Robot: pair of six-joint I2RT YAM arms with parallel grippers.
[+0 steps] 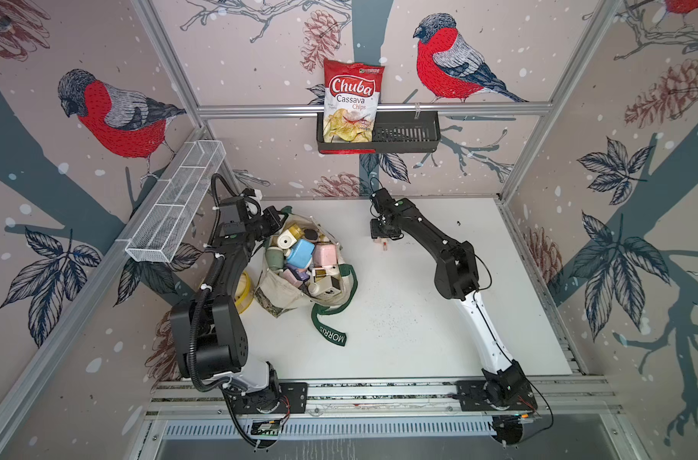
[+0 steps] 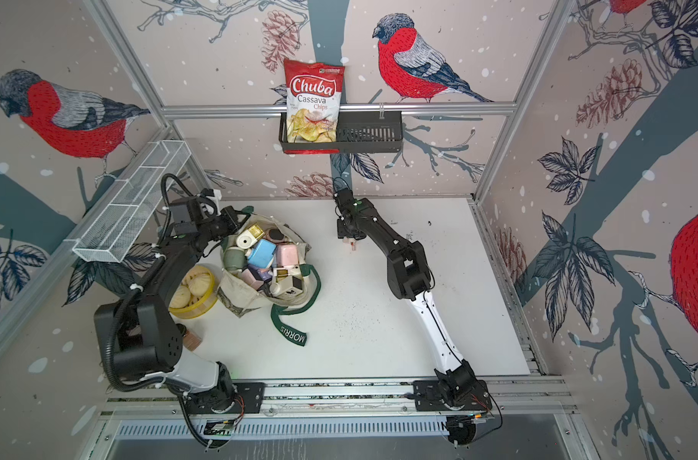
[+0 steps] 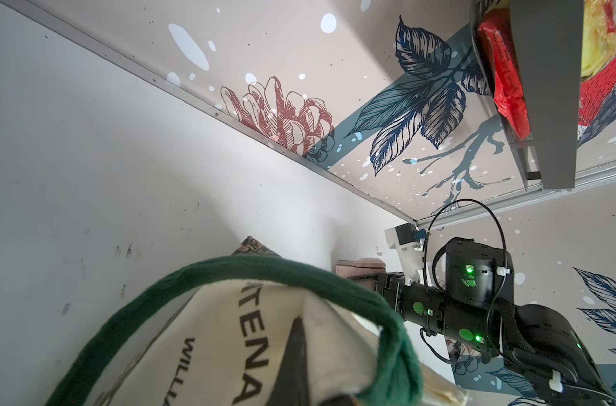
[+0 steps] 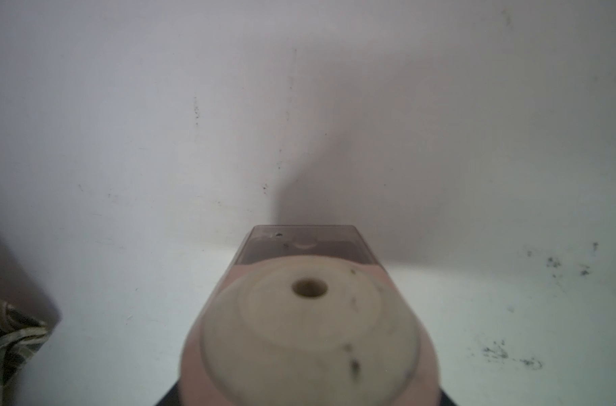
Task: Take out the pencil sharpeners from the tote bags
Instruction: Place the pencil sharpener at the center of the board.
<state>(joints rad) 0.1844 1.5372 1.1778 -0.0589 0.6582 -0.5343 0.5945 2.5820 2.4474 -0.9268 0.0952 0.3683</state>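
Holding one pink pencil sharpener in the right jaws, gripped around its body, with the cream dial towards the wrist camera and the dark drawer pointing away. Hanging low over bare bench, well to the right of the tote bag; impossible to tell from here whether the base already touches. Pinching the tote's far rim in the left jaws, clenched shut on the canvas beside the green handle, propping the mouth open.

To set down well: lower straight until the base sits flat, then release fully and lift straight up, so as not to drag or tip the piece. Choose a spot well apart from the bag, leaving room for the many to come. Hold the rim steady without hauling on it: with the other pencil sharpeners heaped right at the mouth, a harder pull probably spills them. For the next reach, go for a top piece such as the blue sharpener, likely the least wedged
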